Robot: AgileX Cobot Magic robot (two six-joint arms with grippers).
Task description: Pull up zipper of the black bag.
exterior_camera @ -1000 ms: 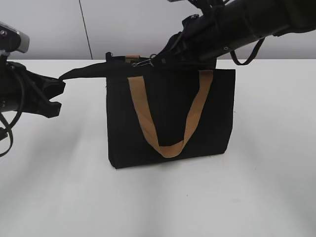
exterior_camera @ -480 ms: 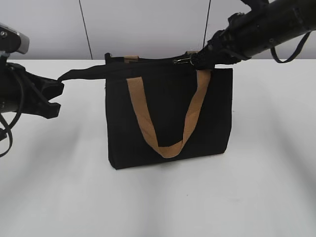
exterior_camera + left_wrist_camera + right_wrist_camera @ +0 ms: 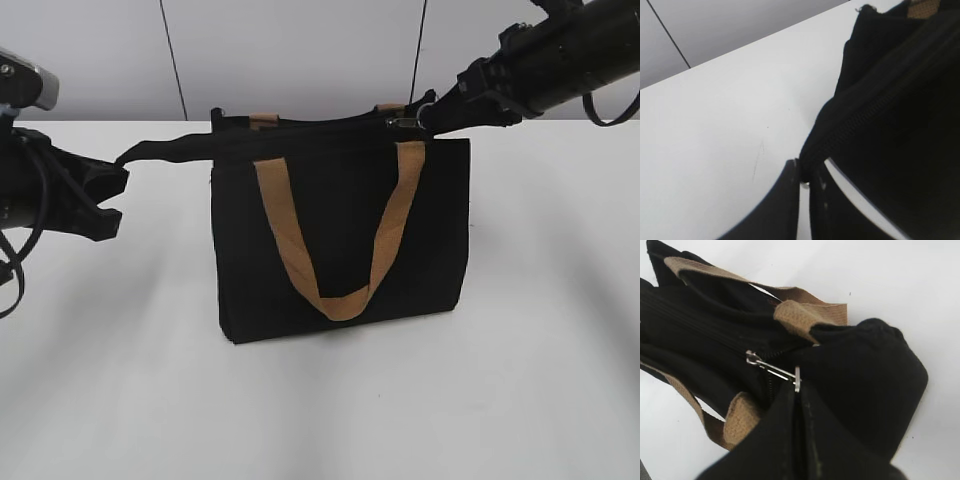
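The black bag [image 3: 340,240] stands upright on the white table with its tan handle hanging down the front. Its zipper [image 3: 320,125] runs along the top edge; the silver slider [image 3: 405,122] sits near the right end. My right gripper [image 3: 432,112] is shut on the ring pull [image 3: 797,378], with the slider [image 3: 754,359] just ahead of it. My left gripper [image 3: 112,170] is shut on the black tail strip [image 3: 165,150] at the bag's left end, which also shows in the left wrist view [image 3: 812,150].
The white table [image 3: 320,400] spreads in front of and beside the bag. A pale wall [image 3: 300,50] with dark vertical seams stands behind. The rear tan handle [image 3: 805,315] lies folded over the bag's top.
My right gripper has drawn the slider rightwards along the bag's top, from near the left-middle to near the right end. The left gripper has held still.
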